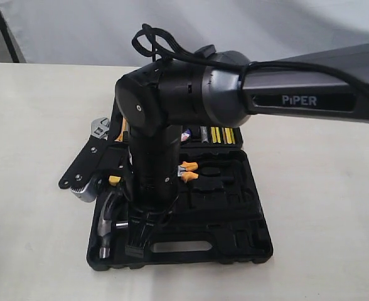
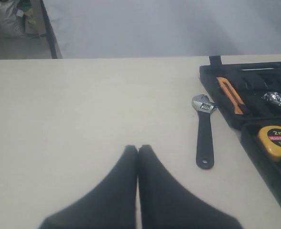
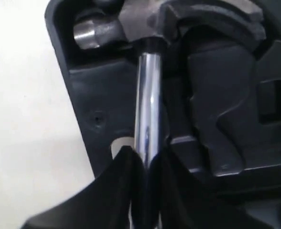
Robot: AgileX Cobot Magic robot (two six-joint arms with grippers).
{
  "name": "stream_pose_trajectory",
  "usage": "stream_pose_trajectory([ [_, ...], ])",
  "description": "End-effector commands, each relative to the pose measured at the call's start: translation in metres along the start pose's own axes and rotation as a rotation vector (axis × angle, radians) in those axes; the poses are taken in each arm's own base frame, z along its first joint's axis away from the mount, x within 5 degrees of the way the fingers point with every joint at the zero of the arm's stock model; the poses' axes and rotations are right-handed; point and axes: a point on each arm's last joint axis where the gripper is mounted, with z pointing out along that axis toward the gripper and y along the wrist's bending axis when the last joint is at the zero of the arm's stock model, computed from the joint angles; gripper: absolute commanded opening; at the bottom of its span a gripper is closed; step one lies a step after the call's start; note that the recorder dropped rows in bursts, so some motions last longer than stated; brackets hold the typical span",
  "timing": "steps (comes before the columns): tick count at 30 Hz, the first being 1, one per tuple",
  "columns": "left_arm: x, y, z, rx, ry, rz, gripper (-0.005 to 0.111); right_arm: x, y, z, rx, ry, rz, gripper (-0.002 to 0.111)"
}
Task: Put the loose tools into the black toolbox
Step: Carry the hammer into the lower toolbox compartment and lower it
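Note:
The black toolbox (image 1: 235,241) lies open on the table. My right gripper (image 3: 146,153) reaches straight down into its front left corner (image 3: 95,98) and is shut on the steel shaft of the claw hammer (image 3: 148,95). The hammer's head (image 1: 106,224) rests in a recess at the case's edge, and the arm hides its handle. The adjustable wrench (image 2: 203,133) lies on the table beside the case (image 2: 248,126), jaw end (image 1: 98,129) away from me. A wrapped tape roll (image 2: 276,99) sits in the case. My left gripper (image 2: 138,149) is shut and empty over bare table, left of the wrench.
A yellow tape measure (image 2: 276,140) and an orange utility knife (image 2: 230,94) sit in case recesses, along with orange-handled pliers (image 1: 189,170). The right arm (image 1: 297,94) spans the scene from the right. The pale table (image 1: 34,113) extends around the case.

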Motion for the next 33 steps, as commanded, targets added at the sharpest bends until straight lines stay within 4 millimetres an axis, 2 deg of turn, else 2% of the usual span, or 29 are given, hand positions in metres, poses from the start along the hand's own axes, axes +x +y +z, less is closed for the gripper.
stream_pose_trajectory([
  [1, 0.002, 0.000, -0.001, 0.014, -0.007, -0.022, 0.001, 0.000, -0.005, 0.000, 0.056, -0.005, -0.013, 0.041],
  [2, 0.002, 0.000, -0.001, 0.014, -0.007, -0.022, 0.001, 0.001, -0.006, 0.001, 0.068, 0.008, -0.020, 0.047],
  [4, 0.002, 0.000, -0.001, 0.014, -0.007, -0.022, 0.001, 0.002, -0.009, 0.003, 0.092, 0.026, -0.015, 0.052],
  [7, 0.002, 0.000, -0.001, 0.014, -0.007, -0.022, 0.001, 0.004, -0.013, 0.002, 0.132, 0.043, 0.003, 0.052],
  [9, 0.002, 0.000, -0.001, 0.014, -0.007, -0.022, 0.001, 0.004, -0.014, -0.005, 0.159, 0.047, 0.024, 0.050],
  [12, 0.002, 0.000, -0.001, 0.014, -0.007, -0.022, 0.001, 0.002, -0.013, -0.024, 0.174, 0.011, 0.121, 0.029],
  [14, 0.002, 0.000, -0.001, 0.014, -0.007, -0.022, 0.001, -0.001, -0.011, -0.035, 0.158, -0.043, 0.206, 0.007],
  [15, 0.002, 0.000, -0.001, 0.014, -0.007, -0.022, 0.001, -0.002, -0.010, -0.037, 0.151, -0.062, 0.228, -0.001],
  [17, 0.002, 0.000, -0.001, 0.014, -0.007, -0.022, 0.001, -0.005, -0.009, -0.036, 0.132, -0.085, 0.256, 0.000],
  [22, 0.002, 0.000, -0.001, 0.014, -0.007, -0.022, 0.001, -0.008, -0.010, -0.010, 0.074, -0.041, 0.341, 0.000],
  [27, 0.002, 0.000, -0.001, 0.014, -0.007, -0.022, 0.001, -0.013, -0.013, 0.052, -0.002, 0.040, 0.412, 0.000],
  [29, 0.002, 0.000, -0.001, 0.014, -0.007, -0.022, 0.001, -0.011, -0.014, 0.069, -0.019, 0.081, 0.435, 0.000],
  [30, 0.002, 0.000, -0.001, 0.014, -0.007, -0.022, 0.001, -0.010, -0.013, 0.075, -0.031, 0.095, 0.441, 0.000],
  [33, 0.002, 0.000, -0.001, 0.014, -0.007, -0.022, 0.001, -0.010, -0.012, 0.073, -0.034, 0.098, 0.442, 0.000],
])
